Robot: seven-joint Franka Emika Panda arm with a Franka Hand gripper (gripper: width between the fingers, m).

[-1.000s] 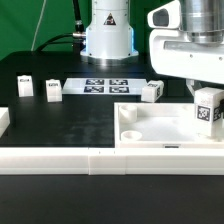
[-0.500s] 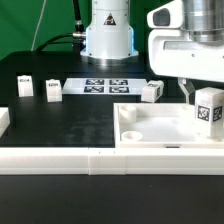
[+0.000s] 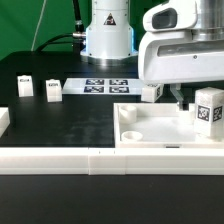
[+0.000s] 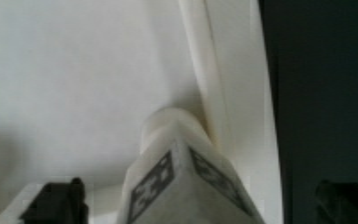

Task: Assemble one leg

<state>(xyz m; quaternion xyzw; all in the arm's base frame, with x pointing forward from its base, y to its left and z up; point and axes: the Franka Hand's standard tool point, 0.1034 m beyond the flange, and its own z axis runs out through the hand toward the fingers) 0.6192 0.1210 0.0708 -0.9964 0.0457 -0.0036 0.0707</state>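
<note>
- A white block (image 3: 5,118) is seen at the exterior view's far left edge, on the black table behind the long white front rail (image 3: 60,160).
- A spare leg (image 3: 24,86) and a second spare leg (image 3: 52,90) lie on their sides and well apart from the work area, untouched.
- The marker board (image 3: 108,86) lies flat near the middle, in front of the arm's base.
- A third spare leg (image 3: 152,92) lies on its side just beside the marker board's right end, behind the tray-like panel (image 3: 150,118).
- The tray-like panel lies flat on the exterior view's right, with a round hole showing near its left corner.
- The gripper (image 3: 180,98) is positioned low over the panel, just beside the leg (image 3: 208,108) and apart from it.
- In the wrist view the two dark fingertips (image 4: 55,200) are spread wide on either side of the leg, and no contact is shown. The jaws are judged fully parted, with nothing held.
- The leg stands upright in the panel's right corner, close against the raised wall, with its tag facing outward.
- Progress is judged advanced, as the leg is set at its corner and released.
- How firmly the leg is seated cannot be told from these views. A final tightening turn may be left.
</note>
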